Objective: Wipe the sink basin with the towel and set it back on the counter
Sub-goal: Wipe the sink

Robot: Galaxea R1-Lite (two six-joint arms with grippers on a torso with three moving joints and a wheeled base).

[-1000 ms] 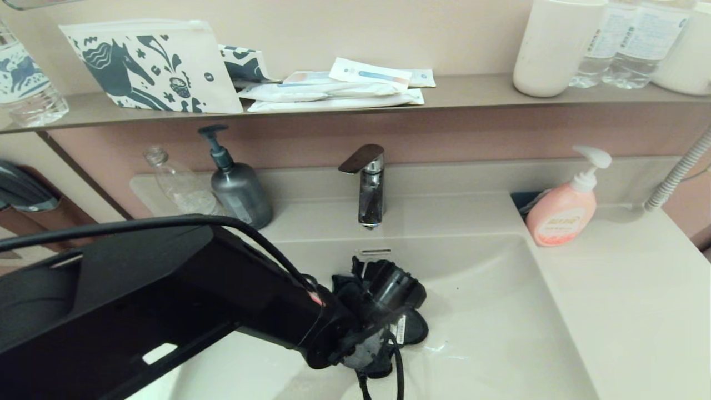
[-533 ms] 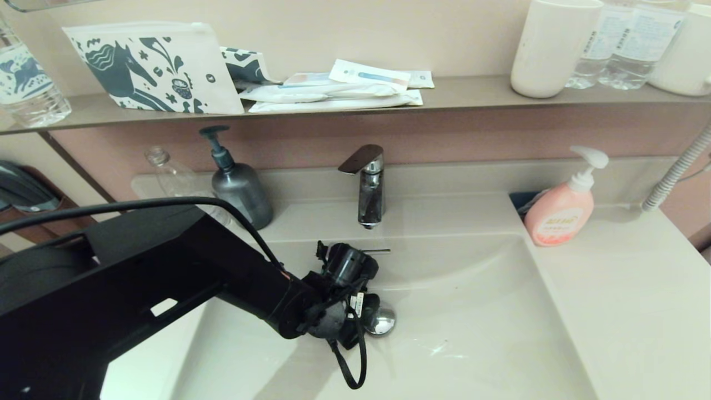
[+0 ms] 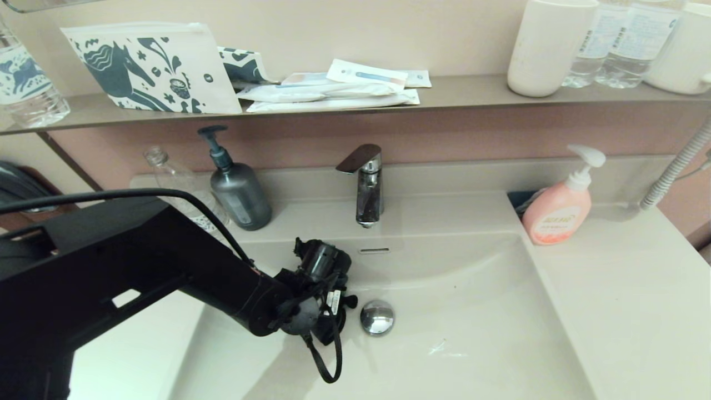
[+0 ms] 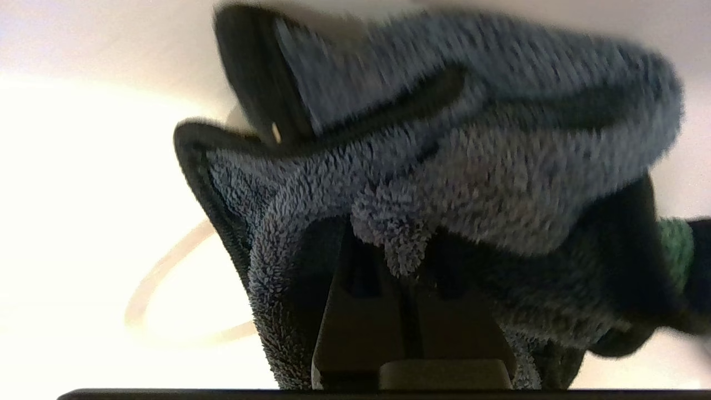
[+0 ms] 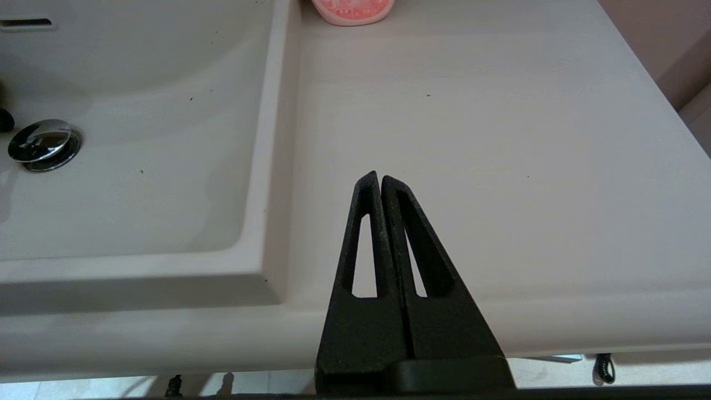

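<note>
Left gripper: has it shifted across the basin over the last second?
Yes. The left gripper, shut on the towel, has slid toward the robot's left: it covered the drain plug a second ago and now sits just left of it.

R gripper [image 5: 380, 179] fingers closed over counter [image 5: 472, 139]

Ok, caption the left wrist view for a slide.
Left claw shut on the towel, pressed against the sink basin.

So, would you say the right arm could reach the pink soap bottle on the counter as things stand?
Probably yes. The right gripper, jaws shut and empty, hangs over the counter at its front edge, with bare surface between it and the pink soap bottle. The left gripper is down in the sink basin.
</note>
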